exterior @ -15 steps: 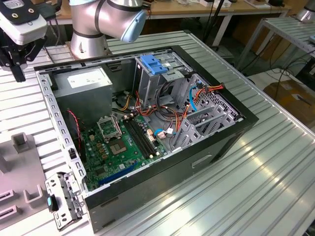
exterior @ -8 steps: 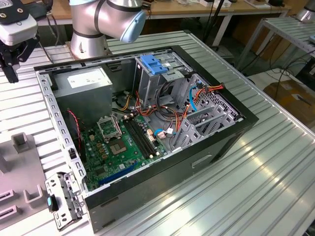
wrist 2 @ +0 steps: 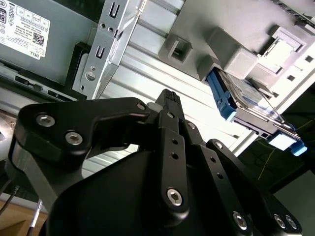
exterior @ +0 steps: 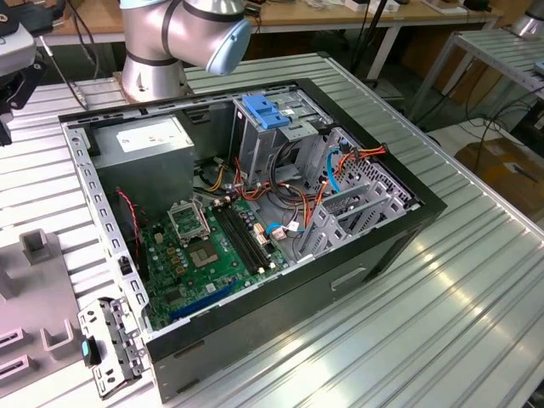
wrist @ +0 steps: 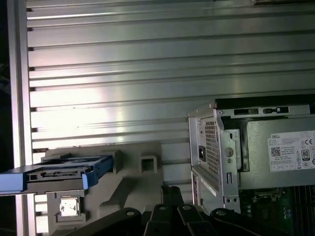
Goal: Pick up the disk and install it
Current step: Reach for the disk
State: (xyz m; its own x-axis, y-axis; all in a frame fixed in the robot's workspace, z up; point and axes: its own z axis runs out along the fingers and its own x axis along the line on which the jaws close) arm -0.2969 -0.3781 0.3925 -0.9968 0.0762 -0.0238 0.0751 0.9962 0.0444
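Observation:
The disk (wrist 2: 246, 105) is a flat silver-grey drive with blue side rails. It stands on edge in a grey holder (wrist 2: 231, 54) on the ribbed metal table, beside the open computer case (exterior: 255, 212). In the first wrist view the disk (wrist: 59, 174) sticks out of the same holder (wrist: 133, 172). My gripper (wrist 2: 170, 97) hangs above the table between the case and the holder, well apart from the disk. Its black fingers (wrist: 170, 191) meet with nothing between them.
Inside the case are the green motherboard (exterior: 212, 242), a grey power supply box with a white sticker (exterior: 149, 140), a light-blue plastic bracket (exterior: 268, 112) on the drive cage, and loose cables. A metal bracket (exterior: 106, 344) lies by the case's near corner. The arm's base (exterior: 170, 42) stands behind the case.

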